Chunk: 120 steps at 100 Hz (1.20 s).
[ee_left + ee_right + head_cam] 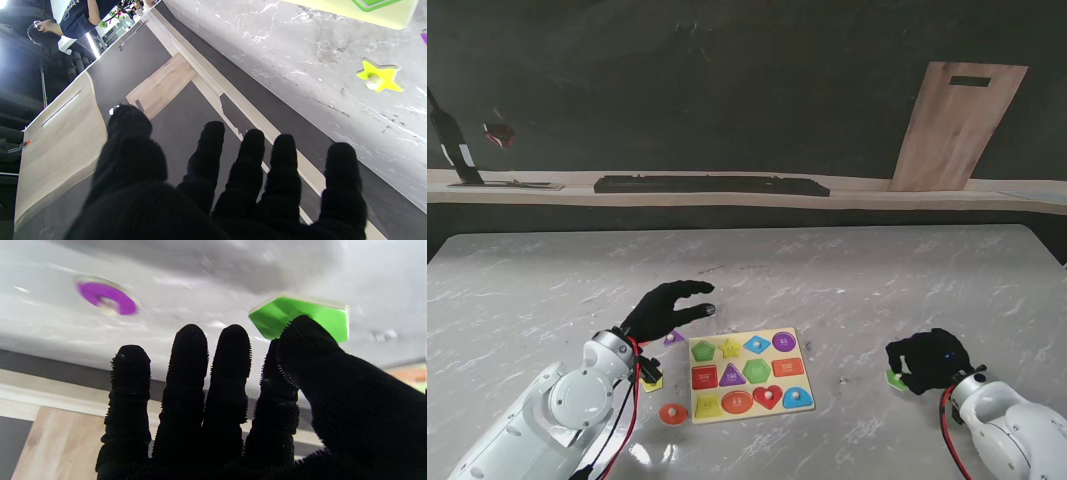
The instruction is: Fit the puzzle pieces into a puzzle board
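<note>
**Right robot hand reaching onto a green puzzle piece**

Nearest you, your right robot hand [927, 362] is curling over a green piece [300, 318] on the desk [847, 270]; whether it is grasping yet, I cannot tell. The piece is looking light, flat and stiff, probably best pinched by its knob. Left of it, the puzzle board [745, 375] is holding many coloured shapes. Your left robot hand [665, 308] is hovering released, fingers spread.

Table [847, 270]: grey-white marble veining. Puzzle board [802, 378]: pale yellow, pieces green, yellow, blue, purple, red, orange. Loose pieces: green piece [895, 380] right, orange-red piece [673, 413] near left, yellow star [379, 76]. Both hands gloved black. Far wall dark, light wood board [957, 125] leaning.
</note>
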Tool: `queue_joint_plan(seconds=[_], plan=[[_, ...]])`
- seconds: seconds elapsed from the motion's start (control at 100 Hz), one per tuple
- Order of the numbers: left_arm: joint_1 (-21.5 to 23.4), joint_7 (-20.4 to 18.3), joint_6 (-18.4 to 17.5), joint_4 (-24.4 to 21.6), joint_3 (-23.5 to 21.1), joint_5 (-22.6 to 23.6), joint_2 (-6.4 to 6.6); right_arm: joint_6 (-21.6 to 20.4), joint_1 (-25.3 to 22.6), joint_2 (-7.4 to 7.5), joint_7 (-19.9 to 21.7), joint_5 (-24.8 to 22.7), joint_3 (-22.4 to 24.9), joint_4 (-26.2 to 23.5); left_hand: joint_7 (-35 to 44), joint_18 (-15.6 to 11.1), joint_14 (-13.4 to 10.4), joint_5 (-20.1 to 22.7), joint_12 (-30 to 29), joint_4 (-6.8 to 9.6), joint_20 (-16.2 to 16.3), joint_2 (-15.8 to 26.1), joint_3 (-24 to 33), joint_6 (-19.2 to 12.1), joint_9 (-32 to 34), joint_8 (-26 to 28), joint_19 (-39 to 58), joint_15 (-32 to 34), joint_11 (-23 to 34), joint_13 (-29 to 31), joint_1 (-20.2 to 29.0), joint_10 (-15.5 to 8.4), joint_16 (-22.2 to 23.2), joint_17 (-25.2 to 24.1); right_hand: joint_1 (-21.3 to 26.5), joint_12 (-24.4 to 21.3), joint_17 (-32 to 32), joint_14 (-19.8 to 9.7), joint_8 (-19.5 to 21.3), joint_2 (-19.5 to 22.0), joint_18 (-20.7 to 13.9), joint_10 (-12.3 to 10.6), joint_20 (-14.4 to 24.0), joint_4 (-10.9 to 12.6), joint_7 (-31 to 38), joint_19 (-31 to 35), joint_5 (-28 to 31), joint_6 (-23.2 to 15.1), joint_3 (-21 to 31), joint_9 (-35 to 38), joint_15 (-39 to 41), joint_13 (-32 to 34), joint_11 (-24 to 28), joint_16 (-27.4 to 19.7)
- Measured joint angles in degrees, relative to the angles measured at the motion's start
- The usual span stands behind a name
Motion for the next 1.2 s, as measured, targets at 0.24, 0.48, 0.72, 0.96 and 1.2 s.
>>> queue_joint_plan(seconds=[0.24,0.48,0.72,0.96,1.2], plan=[[0.5,0.0,-0.5,-0.3,-0.8,-0.1,-0.01,3.5,5.2,-0.81,1.6,6.4,-9.0,-1.3,0.0,0.0,0.0,0.0,0.0,0.0,0.0,0.0,0.0,0.0,0.0,0.0,0.0,0.0,0.0,0.0,0.0,0.0,0.0,0.0,2.2,0.0,0.1,2.1,0.0,0.0,1.4,2.5,0.0,0.0,0.0,1.6,0.7,4.5,-0.8,0.5,2.1,0.8,0.8,0.8],[1.1,0.4,-1.2,-0.6,-1.4,-0.2,-0.01,9.5,11.6,-1.84,3.7,14.0,-20.5,-1.6,0.0,0.0,0.0,0.0,0.0,0.0,0.0,0.0,0.0,0.0,0.0,0.0,0.0,0.0,0.0,0.0,0.0,0.0,0.0,0.0,2.8,0.0,0.2,3.5,0.0,0.0,2.3,4.3,0.1,0.1,-0.5,3.4,1.3,7.2,-0.9,0.5,4.7,1.3,2.3,1.5],[1.4,0.5,-1.6,-0.8,-2.0,-0.2,-0.02,11.9,18.9,-2.99,3.8,17.4,-31.4,1.6,0.0,0.0,0.0,0.0,0.0,0.0,0.0,0.0,0.0,0.0,0.0,0.0,0.0,0.0,0.0,0.0,0.0,0.0,0.0,0.0,2.8,0.0,0.2,4.1,0.0,0.7,3.0,4.5,0.6,0.1,-0.6,4.8,1.3,8.2,-1.4,0.5,6.0,1.3,3.7,1.7],[1.7,0.9,-2.1,-0.8,-2.4,-0.2,-0.02,14.6,22.5,-3.86,4.2,18.8,-37.5,3.5,0.0,0.0,0.0,0.0,0.0,0.0,0.0,0.0,0.0,0.0,0.0,0.0,0.0,0.0,0.0,0.0,0.0,0.0,0.0,0.0,2.8,0.0,0.2,4.8,0.0,0.9,3.7,5.2,0.7,0.8,-0.6,5.5,1.3,8.9,-1.4,0.5,7.0,1.3,4.4,2.3],[1.9,1.2,-2.4,-0.8,-2.6,-0.2,-0.03,15.1,24.3,-4.12,4.4,19.3,-41.2,4.6,0.0,0.0,0.0,0.0,0.0,0.0,0.0,0.0,0.0,0.0,0.0,0.0,0.0,0.0,0.0,0.0,0.0,0.0,0.0,0.0,2.8,0.0,0.2,4.9,0.2,0.9,3.8,5.3,0.7,0.8,-0.6,6.1,1.4,9.3,-1.4,0.5,7.6,1.3,5.1,2.3]])
